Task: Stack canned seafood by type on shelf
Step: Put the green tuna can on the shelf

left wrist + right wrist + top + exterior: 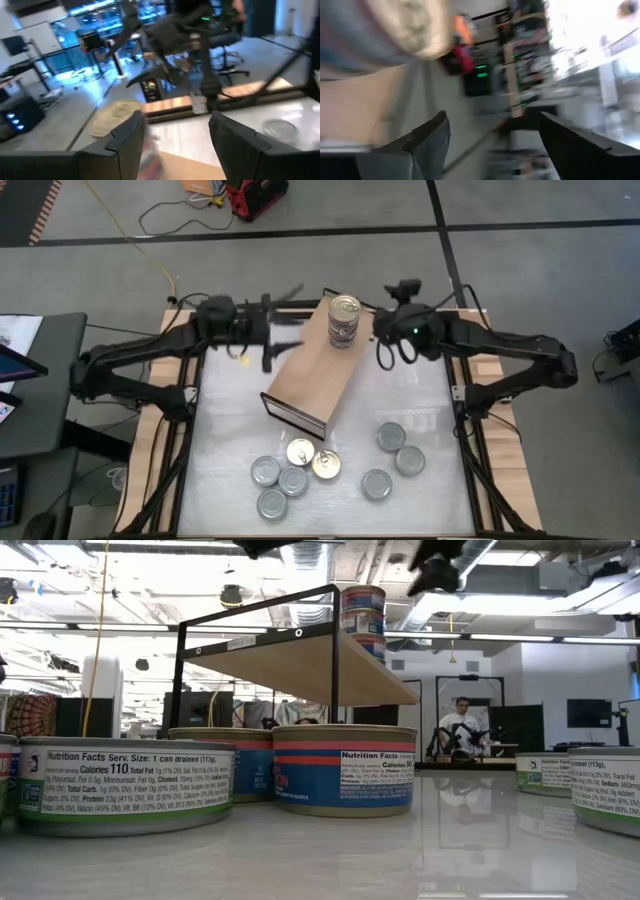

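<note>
left fingers (pixel 175 145) apart, empty | right fingers (pixel 492 145) apart, empty | both views blurred

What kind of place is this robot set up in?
Most likely a robotics lab or open workshop, not a shop or kitchen. The low view shows exposed ceiling ducts and strip lights and a seated person among equipment; the high view shows loose cables on a grey floor beside the table.
</note>
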Controlling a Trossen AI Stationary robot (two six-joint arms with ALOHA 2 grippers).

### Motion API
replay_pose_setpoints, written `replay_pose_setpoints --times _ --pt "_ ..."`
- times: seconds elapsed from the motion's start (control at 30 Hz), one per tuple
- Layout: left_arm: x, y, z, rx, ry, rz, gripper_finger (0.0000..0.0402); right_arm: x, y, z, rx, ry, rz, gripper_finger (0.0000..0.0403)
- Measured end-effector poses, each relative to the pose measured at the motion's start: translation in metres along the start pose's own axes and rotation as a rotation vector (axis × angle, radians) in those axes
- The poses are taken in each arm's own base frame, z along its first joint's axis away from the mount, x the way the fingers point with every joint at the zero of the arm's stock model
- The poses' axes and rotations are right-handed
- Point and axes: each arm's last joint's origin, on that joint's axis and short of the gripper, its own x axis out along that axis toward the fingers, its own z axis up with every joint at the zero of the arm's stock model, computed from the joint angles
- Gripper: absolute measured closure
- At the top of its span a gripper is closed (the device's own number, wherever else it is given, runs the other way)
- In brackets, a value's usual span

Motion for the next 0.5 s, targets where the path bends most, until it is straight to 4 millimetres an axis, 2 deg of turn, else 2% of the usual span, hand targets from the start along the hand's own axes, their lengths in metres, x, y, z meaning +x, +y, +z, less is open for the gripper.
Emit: replay_pose_setpoints --times 0.17,0.4,0.5 --pt "-0.014 -0.045 -0.005 0.062 0.002 0.001 0.0191 -0.02 0.017 -0.015 0.259 0.012 0.229 0.0072" --pt "-0.03 -0.105 -0.001 0.082 0.023 -0.021 0.0191 -0.048 0.042 -0.004 0.499 -0.068 0.562 0.0072" --pt "-0.037 -0.126 0.002 0.067 0.038 -0.053 0.0191 -0.059 0.061 -0.001 0.528 -0.073 0.663 0.0072"
